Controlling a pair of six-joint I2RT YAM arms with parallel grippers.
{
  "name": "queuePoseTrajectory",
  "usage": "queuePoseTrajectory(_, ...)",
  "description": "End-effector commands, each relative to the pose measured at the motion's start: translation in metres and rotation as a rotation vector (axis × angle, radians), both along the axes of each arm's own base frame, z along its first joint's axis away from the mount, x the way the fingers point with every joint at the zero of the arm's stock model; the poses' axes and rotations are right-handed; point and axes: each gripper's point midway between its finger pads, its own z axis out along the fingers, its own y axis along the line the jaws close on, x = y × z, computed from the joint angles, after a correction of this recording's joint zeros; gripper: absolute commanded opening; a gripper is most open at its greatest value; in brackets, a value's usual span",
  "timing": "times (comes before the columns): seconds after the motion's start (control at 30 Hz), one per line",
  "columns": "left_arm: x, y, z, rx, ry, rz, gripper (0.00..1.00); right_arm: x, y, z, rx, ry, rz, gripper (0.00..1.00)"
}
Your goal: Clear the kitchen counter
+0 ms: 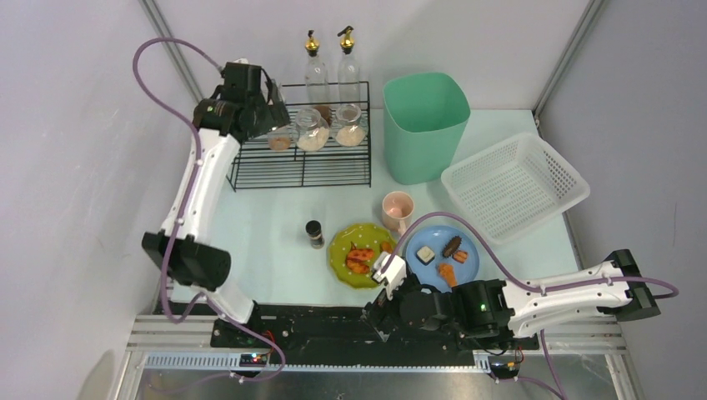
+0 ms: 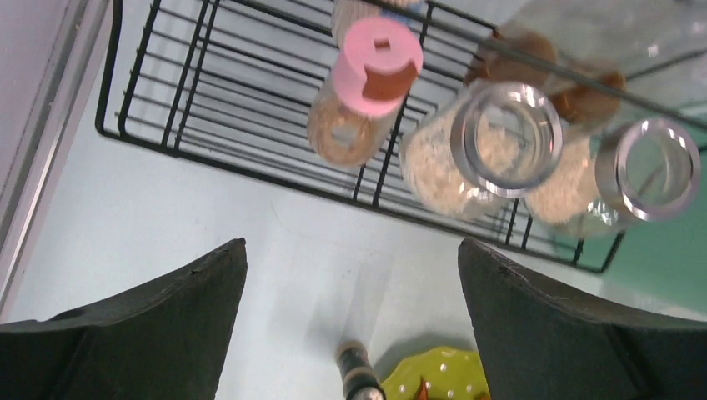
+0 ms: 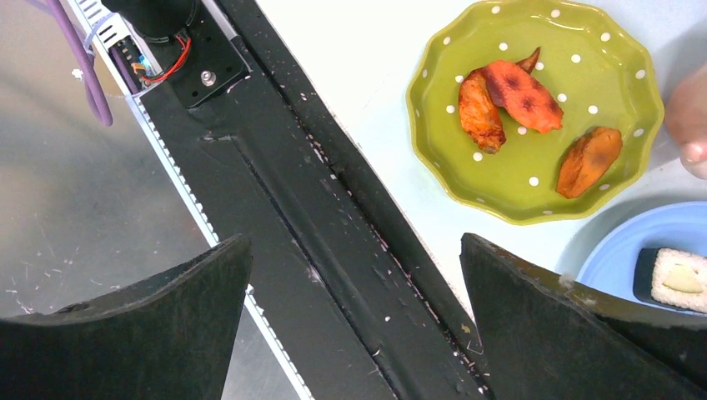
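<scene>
- The table (image 1: 267,217) fills the floor of the cell between aluminium posts (image 1: 171,50). It is a flat, pale mint slab, smooth and matte. I judge it stiff and fixed, nothing to lift, and slick enough that pushed things will slide.
- A thin black wire rack (image 1: 300,167) stands at 11 to 12 o'clock. On it are a pink-lidded shaker (image 1: 279,138) and two glass jars (image 1: 313,129) of pale grains, with two tall glass bottles (image 1: 315,71) at the back. All of it looks fragile and slippery.
- The left gripper (image 2: 352,246) hangs over the rack's front edge at 11 o'clock, fingers wide apart, nothing between them.
- The right gripper (image 3: 354,242) sits at 6 o'clock above the black base rail (image 3: 317,208), fingers likewise spread and empty.
- A mint plastic bin (image 1: 423,125) stands at 12 to 1 o'clock. A white lattice basket (image 1: 515,185) lies askew at 2 o'clock and is probably light and springy.
- Near the centre a small dark-capped spice bottle (image 1: 314,234) stands upright and alone. It is likely light and tippy, best taken round its body.
- Toward 5 o'clock sit a scalloped, white-dotted green plate (image 1: 338,250) with orange-brown food (image 3: 500,96), and beside it a blue plate (image 1: 473,254) with small pieces. Both look hard and glazed, so I'd take the rim and keep them level.
- A pink cup (image 1: 398,208) stands just beyond the plates. I'd pinch its wall.
</scene>
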Motion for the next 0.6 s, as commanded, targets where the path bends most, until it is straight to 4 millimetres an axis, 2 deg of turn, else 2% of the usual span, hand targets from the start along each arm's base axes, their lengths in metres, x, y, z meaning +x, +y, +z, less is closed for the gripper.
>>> queuePoseTrajectory(0.0,-0.033,-0.010,0.015,-0.006,-0.065,-0.026,1.00,0.003,-0.001,0.008,0.028,-0.018,-0.012,1.00)
queuePoseTrajectory(0.03,-0.038,-0.016,0.002,-0.003,-0.045,-0.044,1.00,0.003,-0.001,0.008,0.028,-0.019,-0.012,1.00)
queuePoseTrajectory(0.07,-0.046,-0.017,0.006,-0.008,-0.060,-0.054,1.00,0.002,0.000,0.008,0.030,-0.018,-0.010,1.00)
queuePoseTrajectory(0.1,-0.053,-0.024,-0.010,-0.003,-0.034,-0.075,1.00,0.002,0.000,0.009,0.032,-0.018,-0.010,1.00)
queuePoseTrajectory(0.13,-0.061,-0.026,-0.006,-0.009,-0.051,-0.085,1.00,0.002,0.000,0.009,0.033,-0.017,-0.008,1.00)
queuePoseTrajectory(0.2,-0.074,-0.035,-0.019,-0.021,-0.051,-0.108,1.00,0.002,0.000,0.009,0.035,-0.016,-0.008,1.00)
queuePoseTrajectory(0.23,-0.086,-0.040,-0.032,-0.021,-0.030,-0.130,1.00,0.002,0.000,0.009,0.033,-0.015,-0.005,1.00)
queuePoseTrajectory(0.33,-0.105,-0.055,-0.055,-0.030,-0.011,-0.185,1.00,0.001,0.001,0.008,0.032,-0.012,-0.004,1.00)
queuePoseTrajectory(0.53,-0.145,-0.069,-0.115,-0.055,0.082,-0.268,1.00,-0.001,0.001,0.006,0.031,0.003,-0.006,1.00)
queuePoseTrajectory(0.57,-0.149,-0.070,-0.116,-0.065,0.079,-0.276,1.00,0.001,0.001,0.006,0.034,0.004,-0.016,1.00)
